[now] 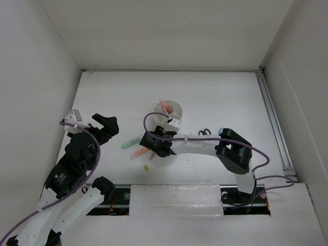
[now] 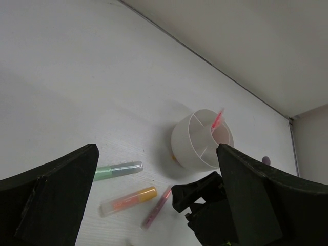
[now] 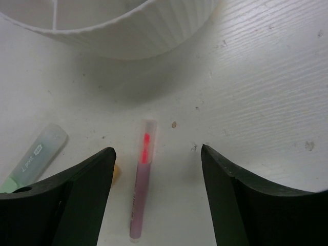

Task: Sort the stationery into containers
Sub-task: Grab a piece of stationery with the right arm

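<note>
While the right gripper (image 3: 158, 154) is held low over the table (image 1: 230, 97) with its jaws spread wide, a thin pink pen (image 3: 141, 177) is seen lying flat between its two fingers (image 3: 77, 197), touched by neither. Just beyond the pen's tip, the ribbed wall of the round white organizer (image 3: 143, 31) is seen. A green highlighter (image 3: 36, 159) lies to the pen's left, and an orange highlighter (image 2: 128, 201) is placed between the two, near the pen but apart from it.

A second pink pen (image 2: 217, 119) is stood tilted inside the organizer, in its round inner compartment.

The left gripper (image 2: 156, 154) is held above the table to the left of the highlighters, its jaws likewise parted wide and nothing held between them.

A tiny yellowish bit (image 1: 146, 167) is found on the table near the highlighters, on the side toward the arm bases. Black-handled scissors (image 1: 204, 132) are laid to the right of the organizer, and a small blue item (image 1: 220, 130) is partly hidden by the right arm beside them.
</note>
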